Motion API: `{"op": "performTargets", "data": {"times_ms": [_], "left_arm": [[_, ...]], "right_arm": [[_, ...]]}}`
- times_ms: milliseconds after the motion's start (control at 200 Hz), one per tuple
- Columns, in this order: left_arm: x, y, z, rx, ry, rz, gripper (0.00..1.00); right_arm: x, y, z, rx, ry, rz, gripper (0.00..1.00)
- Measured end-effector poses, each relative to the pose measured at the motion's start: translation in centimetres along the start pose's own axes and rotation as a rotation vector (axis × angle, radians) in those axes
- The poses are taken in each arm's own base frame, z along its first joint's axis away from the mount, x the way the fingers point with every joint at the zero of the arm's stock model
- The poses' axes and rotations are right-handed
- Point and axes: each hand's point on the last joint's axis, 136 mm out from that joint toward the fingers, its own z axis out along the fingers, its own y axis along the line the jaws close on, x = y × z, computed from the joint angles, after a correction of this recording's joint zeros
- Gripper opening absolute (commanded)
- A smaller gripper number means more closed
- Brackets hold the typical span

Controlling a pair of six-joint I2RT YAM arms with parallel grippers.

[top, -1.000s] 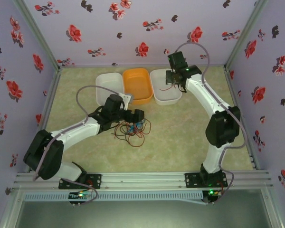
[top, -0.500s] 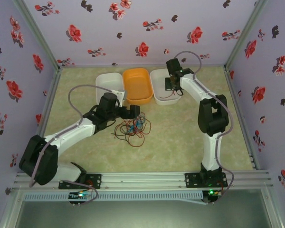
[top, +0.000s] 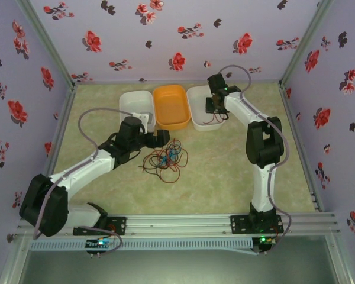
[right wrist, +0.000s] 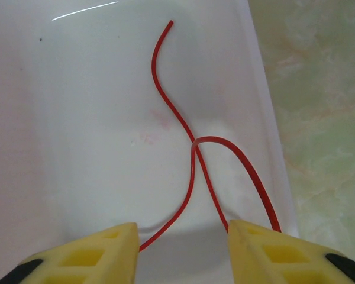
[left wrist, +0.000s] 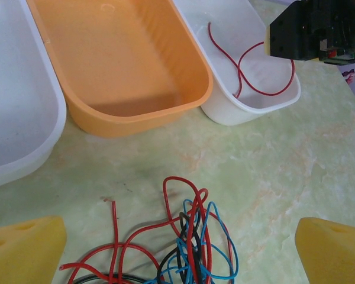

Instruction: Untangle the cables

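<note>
Thin cables (top: 165, 161) in red, black and blue, all knotted in one pile near the middle of the table (top: 236, 171). Lots of loops crossing over and under. One more red cable (right wrist: 192, 148) lying alone and loose in the white tub (top: 198, 99) by the far edge, on the right side.

Probably very light, soft and bendy. Easy to tug, but quick to snag. Best to pinch one red loop sticking out at the side of the pile and pull it slowly.

Next to that tub along the far edge, an orange tub (top: 170, 106), then another white tub (top: 130, 100).

Left gripper (top: 164, 139) close by the pile, fingers spread wide, holding nothing. Right gripper (right wrist: 183, 254) over the right-hand white tub, yellow fingers (right wrist: 89, 254) apart, pinching nothing, with the lone red cable on the tub floor between them.
</note>
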Motion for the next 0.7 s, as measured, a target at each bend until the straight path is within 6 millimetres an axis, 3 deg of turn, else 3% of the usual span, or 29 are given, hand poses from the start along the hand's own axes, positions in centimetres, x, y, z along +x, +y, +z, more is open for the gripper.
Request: {"op": "performTargets", "data": {"times_ms": [215,440,570,700], "left_arm": [[0.5,0.5,0.0,-0.017,0.023,0.000,0.94],[1.4,0.8,0.1,-0.042,0.084,0.027,0.86],[1.3,-0.1,1.1,-0.035,0.116,0.069,0.77],[2.0,-0.9,2.5,-0.026,0.165,0.098,0.75]], "right_arm": [[-0.2,0.4,-1.1,-0.032,-0.010,0.007,0.54],[1.1,1.3,-7.7,-0.085,-0.084,0.016,0.52],[3.7,2.8,-10.2,-0.129,-0.101,0.015,0.50],[7.8,4.3,-9.9,-0.168,-0.050,0.020,0.46]]}}
